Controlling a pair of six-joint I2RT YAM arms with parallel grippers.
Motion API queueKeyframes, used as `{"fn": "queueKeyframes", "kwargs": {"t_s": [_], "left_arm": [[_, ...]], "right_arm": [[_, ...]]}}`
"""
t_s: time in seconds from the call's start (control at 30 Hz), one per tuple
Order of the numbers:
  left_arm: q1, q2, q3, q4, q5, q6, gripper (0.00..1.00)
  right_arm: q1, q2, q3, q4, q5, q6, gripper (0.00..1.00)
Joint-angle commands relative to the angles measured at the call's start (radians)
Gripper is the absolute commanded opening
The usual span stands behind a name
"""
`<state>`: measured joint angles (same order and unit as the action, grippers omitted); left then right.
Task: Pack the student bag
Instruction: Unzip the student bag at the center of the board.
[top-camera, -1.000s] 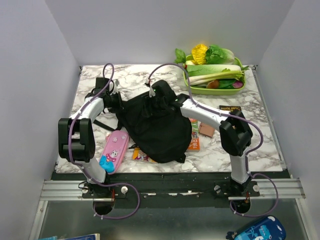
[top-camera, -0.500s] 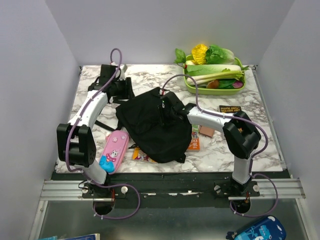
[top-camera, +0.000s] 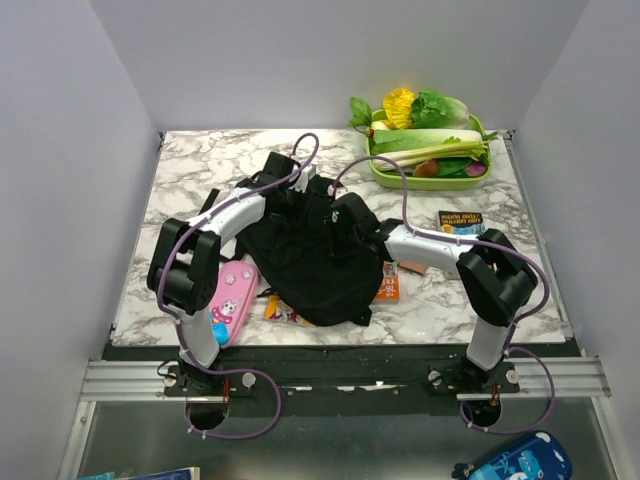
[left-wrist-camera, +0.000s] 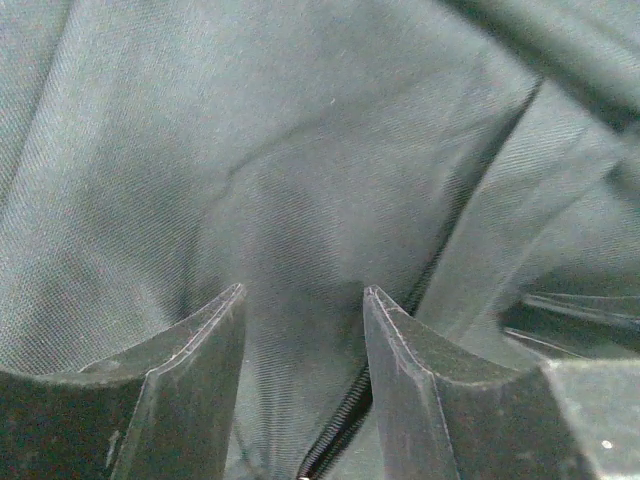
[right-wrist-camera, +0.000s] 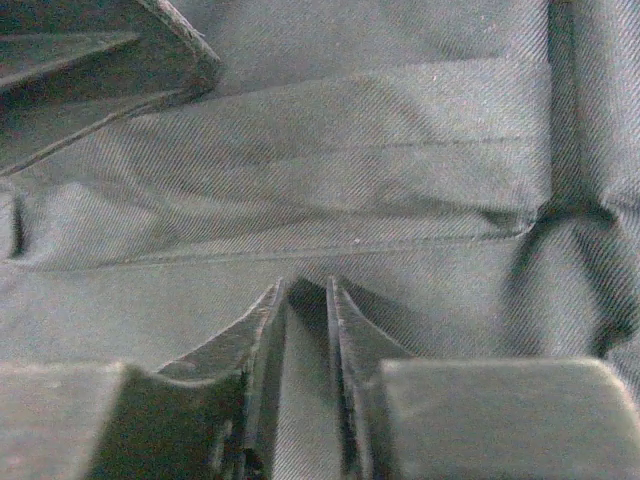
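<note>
Firstly, the left gripper (left-wrist-camera: 305, 292): its jaws stand apart, poised just over the black cloth of the bag (top-camera: 320, 270), with nothing held between them. A zip (left-wrist-camera: 335, 440) runs across the cloth below the gap. The right gripper (right-wrist-camera: 303, 283): its jaws stand nearly together, with nothing held in the narrow gap between them. A flat strap (right-wrist-camera: 350, 150) lies across the cloth just beyond its tips. From above, both grippers sit close to each other on the far part of the bag, the left arm reaching in from the left and the right arm from the right. The bag lies slumped at the middle of the marble table (top-camera: 190, 180), its near end close to the front edge. A pink pencil case (top-camera: 228, 300) lies just beside its left side. An orange book (top-camera: 388, 285) shows from under its right edge, and a dark book (top-camera: 460, 220) lies further right, behind the right arm. A green tray (top-camera: 400, 181) of vegetables stands at the far right corner, well apart from the bag.
</note>
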<state>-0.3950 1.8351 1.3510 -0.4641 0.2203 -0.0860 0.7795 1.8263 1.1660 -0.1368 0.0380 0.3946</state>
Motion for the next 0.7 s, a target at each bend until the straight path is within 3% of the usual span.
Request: {"fn": "queueKeyframes", "kwargs": {"t_s": [0.0,0.1,0.37,0.5,0.67], "left_arm": [[0.001,-0.031,-0.055,0.042,-0.058,0.074,0.57],[-0.022,-0.059,-0.09,0.057,-0.091,0.118,0.57],[-0.08,-0.08,-0.119,0.033,-0.049,0.198,0.61],[-0.081,-0.088,-0.145,0.041,-0.009,0.18,0.65],[-0.082,-0.093,-0.188,0.073,-0.009,0.18,0.69]], "right_arm": [[-0.009,-0.062,-0.074,0.071,-0.073,0.006,0.37],[-0.014,-0.078,-0.101,0.103,-0.113,0.003,0.44],[-0.046,-0.088,-0.167,0.164,-0.168,0.038,0.45],[-0.109,-0.105,-0.229,0.279,-0.358,0.095,0.48],[-0.117,-0.122,-0.239,0.272,-0.333,0.09,0.49]]}}
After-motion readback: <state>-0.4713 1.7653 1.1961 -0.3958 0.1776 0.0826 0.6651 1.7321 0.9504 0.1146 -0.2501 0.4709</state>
